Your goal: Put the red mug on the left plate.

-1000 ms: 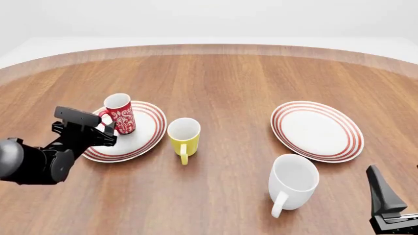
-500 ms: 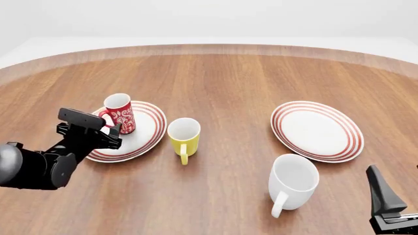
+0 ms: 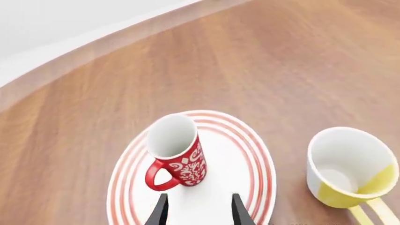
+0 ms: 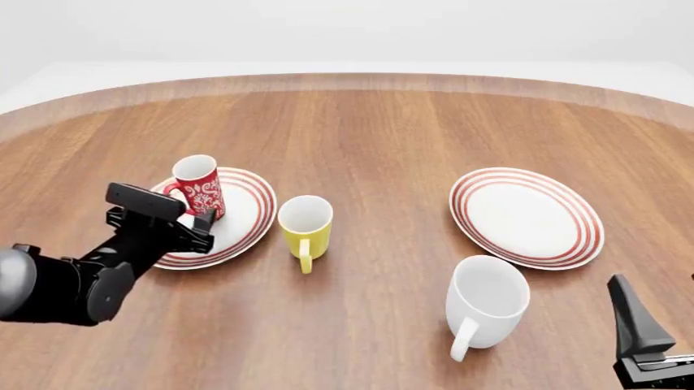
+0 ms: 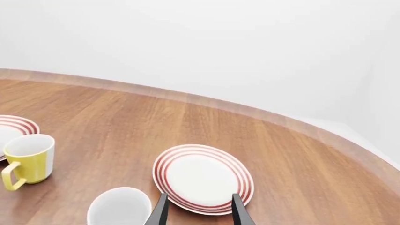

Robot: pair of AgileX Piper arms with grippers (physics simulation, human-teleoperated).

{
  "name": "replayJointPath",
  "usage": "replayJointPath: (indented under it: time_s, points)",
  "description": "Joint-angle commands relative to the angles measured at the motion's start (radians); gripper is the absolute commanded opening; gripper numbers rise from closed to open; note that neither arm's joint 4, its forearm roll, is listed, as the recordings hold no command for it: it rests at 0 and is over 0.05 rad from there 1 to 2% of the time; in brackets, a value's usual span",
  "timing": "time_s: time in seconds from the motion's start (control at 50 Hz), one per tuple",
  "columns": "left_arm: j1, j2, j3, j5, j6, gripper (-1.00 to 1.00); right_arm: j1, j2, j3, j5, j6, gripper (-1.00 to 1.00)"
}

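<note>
The red mug [image 4: 198, 185] with white floral pattern stands upright on the left plate [image 4: 255, 203], on its far left part. In the left wrist view the mug [image 3: 178, 152] stands on the plate [image 3: 250, 154] with its handle toward the camera. My left gripper [image 4: 198, 226] is open and empty over the plate's near edge, just short of the mug; its fingertips [image 3: 159, 211] frame bare plate and do not touch the mug. My right gripper [image 4: 620, 292] is open and empty at the near right; the right wrist view shows it [image 5: 198, 213] well above the table.
A yellow mug [image 4: 305, 223] stands just right of the left plate. A larger white mug [image 4: 488, 296] stands at the near right, in front of the second ringed plate [image 4: 526, 215]. The table's curved far edge [image 4: 347, 79] runs across the back.
My left gripper has moved slightly right, close to the red mug. The mug stays upright on the plate. The right arm has not moved.
</note>
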Motion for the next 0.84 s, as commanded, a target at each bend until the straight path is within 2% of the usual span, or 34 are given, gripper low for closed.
replayJointPath:
  time_s: [0.02, 0.4, 0.58, 0.84]
  points:
    - [-0.045, -0.029, 0.016, 0.007, -0.023, 1.0, 0.0, 0.0, -0.001, 0.003, 0.0, 1.0]
    - [-0.154, -0.131, 0.073, 0.026, -0.069, 1.0, 0.002, 0.0, 0.0, 0.005, 0.001, 1.0]
    - [-0.264, -0.253, 0.131, 0.057, -0.12, 1.0, 0.004, 0.0, 0.001, 0.007, -0.001, 1.0]
    - [-0.363, -0.441, 0.19, 0.145, -0.169, 1.0, 0.001, 0.0, 0.001, 0.008, 0.003, 1.0]
